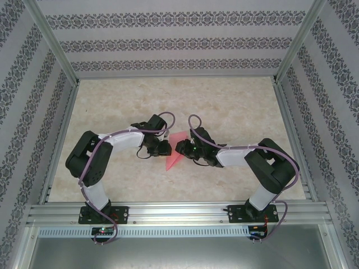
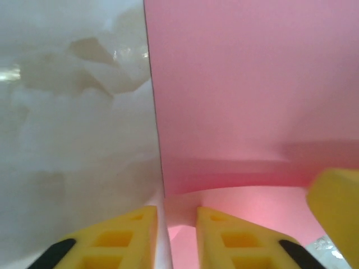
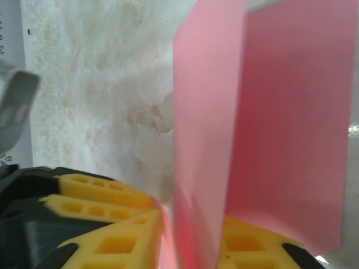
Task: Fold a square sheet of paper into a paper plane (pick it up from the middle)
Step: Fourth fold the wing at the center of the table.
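Observation:
The pink-red sheet of paper [image 1: 173,152] stands folded and upright between my two grippers, its lower tip toward the table's front. My left gripper [image 1: 161,147] meets it from the left and my right gripper [image 1: 183,149] from the right. In the left wrist view the paper [image 2: 247,95] rises as a broad pink wall, its lower edge running down into the narrow gap of the left gripper [image 2: 177,224]. In the right wrist view a bent double layer of paper [image 3: 269,129] fills the gap of the right gripper [image 3: 193,235]. The left gripper's yellow fingers [image 3: 95,193] touch the paper beside it.
The marble-patterned tabletop [image 1: 185,106] stretches behind the grippers. Patterned walls with aluminium posts [image 1: 53,47] enclose it on three sides. An aluminium rail [image 1: 179,213] carries both arm bases along the near edge.

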Tool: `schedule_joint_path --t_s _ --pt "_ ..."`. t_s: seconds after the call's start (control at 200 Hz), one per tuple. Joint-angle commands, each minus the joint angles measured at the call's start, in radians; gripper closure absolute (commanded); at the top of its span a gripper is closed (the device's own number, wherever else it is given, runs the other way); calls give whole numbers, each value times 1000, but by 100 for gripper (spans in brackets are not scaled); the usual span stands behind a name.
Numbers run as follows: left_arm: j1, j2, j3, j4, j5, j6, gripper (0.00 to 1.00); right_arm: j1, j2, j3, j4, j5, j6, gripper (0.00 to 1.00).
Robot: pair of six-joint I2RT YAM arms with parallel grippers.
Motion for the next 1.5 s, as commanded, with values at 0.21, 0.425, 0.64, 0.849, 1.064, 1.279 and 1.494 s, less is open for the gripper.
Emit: schedule_joint_path --t_s 0.21,0.425,0.64,0.849,1.064,1.279,1.494 --pt "-68 -263 -138 23 -143 34 55 -14 17 38 -52 2 -15 88" --pt "-229 -339 -190 37 -260 88 52 -7 5 25 -18 16 51 89" --pt "-311 -256 -163 57 -360 85 51 -5 6 25 -6 8 76 87" --pt "-373 -178 -114 60 -453 60 52 -6 6 17 7 8 97 87" --pt "-398 -160 -116 77 -549 22 54 -7 12 20 11 0 109 87" --pt "-412 -126 -110 89 -572 12 60 -9 18 28 11 -11 113 86" --pt "-425 -96 -99 97 -585 -1 65 -12 14 28 9 -14 116 86"
